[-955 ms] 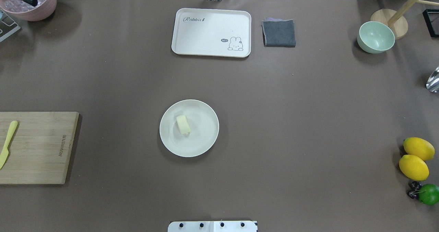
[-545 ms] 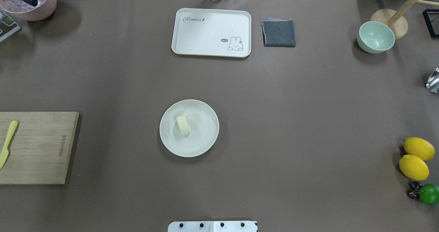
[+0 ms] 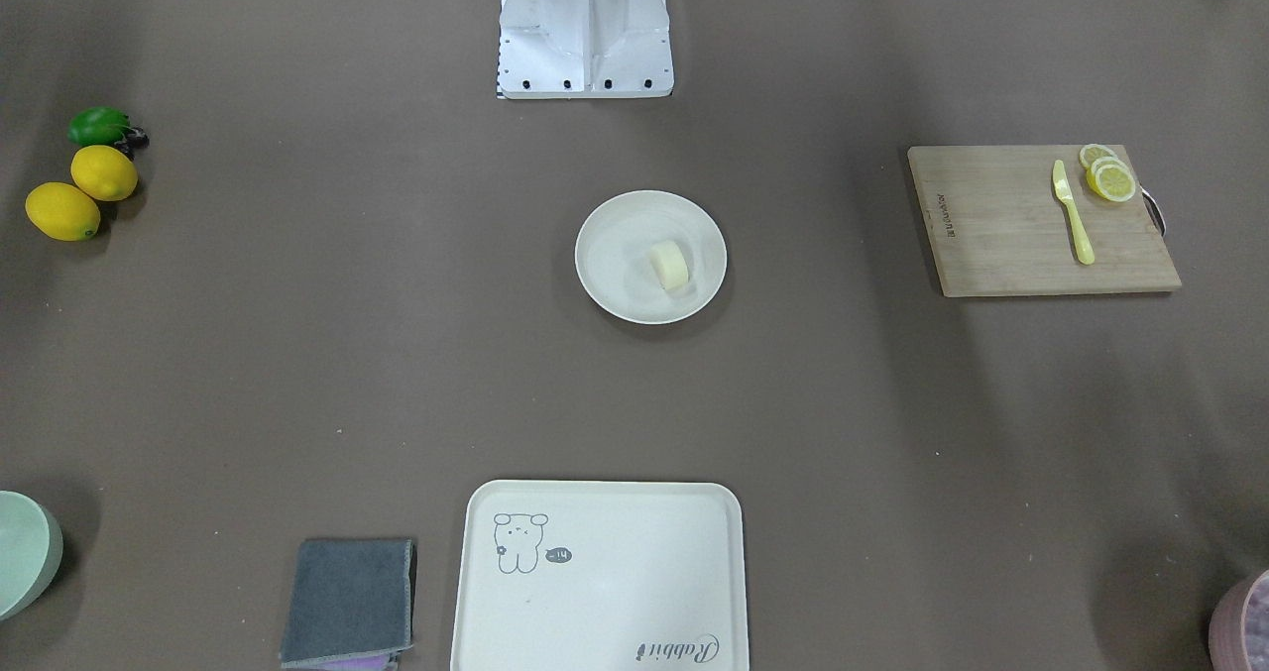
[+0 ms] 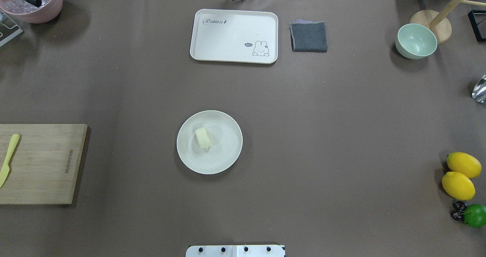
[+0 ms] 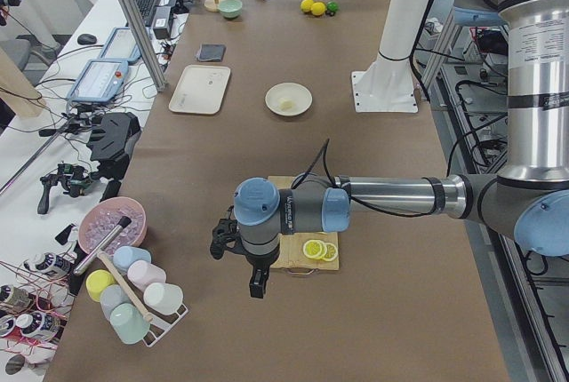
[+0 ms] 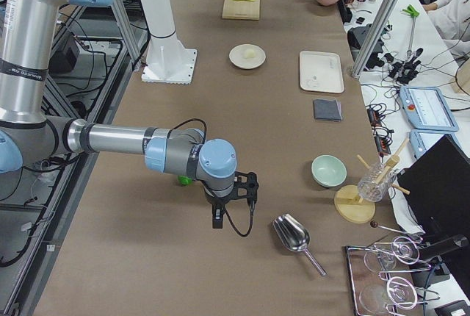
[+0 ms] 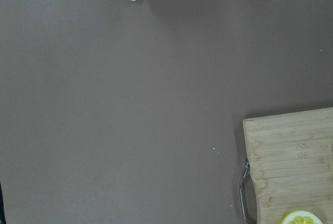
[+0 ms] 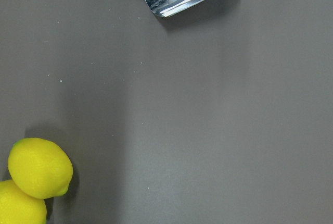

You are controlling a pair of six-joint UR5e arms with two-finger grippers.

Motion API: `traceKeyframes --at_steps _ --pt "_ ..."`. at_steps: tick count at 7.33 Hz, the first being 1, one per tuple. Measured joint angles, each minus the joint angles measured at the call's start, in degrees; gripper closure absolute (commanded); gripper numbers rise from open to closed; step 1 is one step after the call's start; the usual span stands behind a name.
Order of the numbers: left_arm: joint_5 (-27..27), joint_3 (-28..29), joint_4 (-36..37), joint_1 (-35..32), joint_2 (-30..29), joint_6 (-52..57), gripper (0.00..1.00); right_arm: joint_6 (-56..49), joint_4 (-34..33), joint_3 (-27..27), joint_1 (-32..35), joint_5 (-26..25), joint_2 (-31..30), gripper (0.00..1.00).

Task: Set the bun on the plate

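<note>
The pale cream bun (image 4: 203, 137) lies on the round cream plate (image 4: 226, 156) at the table's middle, a little off the plate's centre; it also shows in the front-facing view as the bun (image 3: 670, 264) on the plate (image 3: 613, 279). Neither gripper is near it. My left gripper (image 5: 254, 286) hangs over the table's left end beside the cutting board, far from the plate (image 5: 303, 108). My right gripper (image 6: 217, 217) hangs over the right end, far from the plate (image 6: 236, 61). Both show only in the side views, so I cannot tell if they are open or shut.
A rabbit tray (image 4: 234, 35), grey cloth (image 4: 309, 37) and green bowl (image 4: 415, 41) stand along the far side. At left is a wooden board (image 4: 41, 164) with a yellow knife (image 4: 8, 158). Two lemons (image 4: 459, 175), a lime (image 4: 474, 215) and a metal scoop (image 6: 294, 237) are at right.
</note>
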Motion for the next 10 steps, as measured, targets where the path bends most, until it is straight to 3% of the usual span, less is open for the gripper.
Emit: traceKeyframes --at_steps 10 --pt "0.35 -1.37 -0.36 0.0 0.73 -0.4 0.03 -0.13 1.01 -0.19 0.16 -0.07 -0.52 0.0"
